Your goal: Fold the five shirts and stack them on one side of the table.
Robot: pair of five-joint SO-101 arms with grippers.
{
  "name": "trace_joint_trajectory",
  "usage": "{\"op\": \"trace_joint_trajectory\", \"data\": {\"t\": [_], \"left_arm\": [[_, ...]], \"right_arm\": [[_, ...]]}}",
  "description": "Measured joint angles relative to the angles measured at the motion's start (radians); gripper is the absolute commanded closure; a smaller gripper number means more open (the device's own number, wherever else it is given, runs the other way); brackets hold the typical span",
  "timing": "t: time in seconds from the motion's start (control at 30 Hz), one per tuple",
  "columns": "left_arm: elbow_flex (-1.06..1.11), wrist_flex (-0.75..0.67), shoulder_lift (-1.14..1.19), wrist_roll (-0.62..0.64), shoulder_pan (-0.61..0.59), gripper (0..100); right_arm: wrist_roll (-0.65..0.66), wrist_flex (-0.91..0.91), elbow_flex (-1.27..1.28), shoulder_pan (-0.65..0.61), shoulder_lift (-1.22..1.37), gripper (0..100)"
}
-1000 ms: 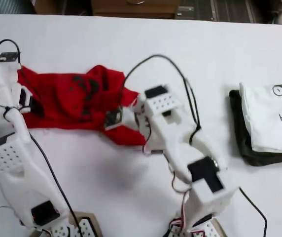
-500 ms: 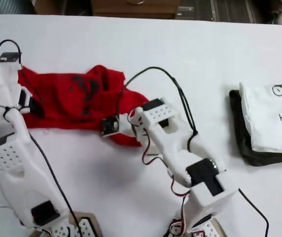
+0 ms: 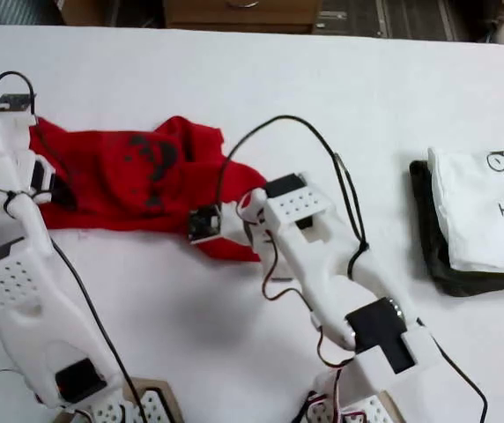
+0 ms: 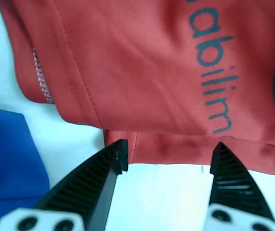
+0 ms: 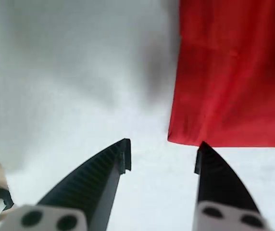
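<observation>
the red shirt [image 3: 120,181] lies crumpled and half spread on the white worktop [image 3: 278,79], its dark print partly showing among the folds. one end of it sits by the left arm [image 3: 14,264], and the other end tapers to a flap by the right arm [image 3: 322,264].

the left hand [image 4: 168,156] hangs low over the shirt's stitched hem, fingers spread wide. both black tips [image 4: 120,154] sit just beside that hem, over bare worktop, and pinch nothing. a row of print runs along the shirt above the hem. a blue cloth [image 4: 7,159] lies near the shirt's corner, with a strip of worktop between the two.

the right hand [image 5: 161,154] is also spread, with nothing between its fingers. it hovers over bare worktop just off the shirt's lower corner; one tip [image 5: 202,154] is close to the cloth's edge and the other is farther from the shirt.

well apart from the red shirt, beyond the right arm, a folded white shirt [image 3: 485,211] with a dark line drawing rests on a folded black shirt [image 3: 428,229]. the black one peeks out along the side facing the red shirt. a black cable [image 3: 322,150] loops up from the right arm, above the red shirt's flap.
</observation>
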Motion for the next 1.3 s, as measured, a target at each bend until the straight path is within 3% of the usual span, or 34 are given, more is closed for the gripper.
{"op": "trace_joint_trajectory", "data": {"t": [0.4,0.67,0.73,0.87,1.3], "left_arm": [[0.000,0.000,0.000,0.000,0.000,71],[0.000,0.000,0.000,0.000,-0.005,71],[0.000,0.000,0.000,0.000,-0.011,71],[0.000,0.000,0.000,0.000,-0.009,71],[0.000,0.000,0.000,0.000,-0.009,71]], "right_arm": [[0.000,-0.160,0.052,-0.008,0.052,77.2],[0.000,-0.150,-0.043,-0.005,0.180,77.4],[0.000,-0.150,-0.052,-0.005,0.187,81.0],[0.000,-0.152,-0.087,0.000,0.196,99.3],[-0.002,-0.153,-0.153,0.103,0.218,97.8]]}}
